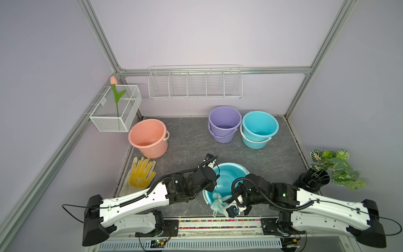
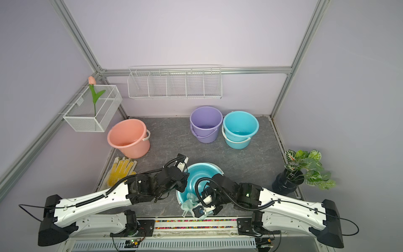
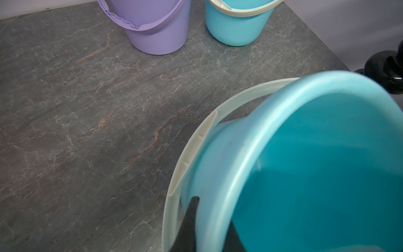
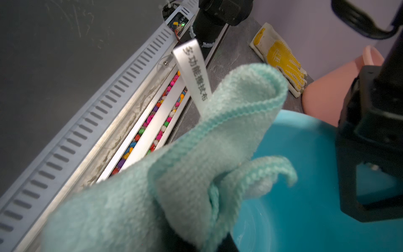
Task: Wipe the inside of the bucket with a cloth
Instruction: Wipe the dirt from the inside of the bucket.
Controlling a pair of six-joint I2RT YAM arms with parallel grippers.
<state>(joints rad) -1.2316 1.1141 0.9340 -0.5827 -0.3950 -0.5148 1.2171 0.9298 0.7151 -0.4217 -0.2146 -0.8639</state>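
Observation:
A teal bucket [image 1: 231,174] [image 2: 201,173] with a white handle sits tilted at the front centre, its mouth showing in both top views. My left gripper [image 1: 216,173] [image 3: 214,216] is shut on the bucket's [image 3: 327,174] left rim, one finger outside the wall and one inside. The mint-green cloth [image 1: 217,202] [image 2: 188,201] [image 4: 196,152] with its white label [image 4: 194,72] hangs bunched over the bucket's [image 4: 305,196] near rim. My right gripper [image 1: 224,204] [image 4: 202,242] is shut on the cloth, and the folds cover its fingertips.
At the back stand a purple bucket [image 1: 224,124] and a second teal bucket [image 1: 259,128]; a pink bucket [image 1: 148,137] is back left. A yellow-dotted glove [image 1: 141,172] lies left. A potted plant [image 1: 314,179] stands right. Wire baskets [image 1: 194,83] hang on the walls.

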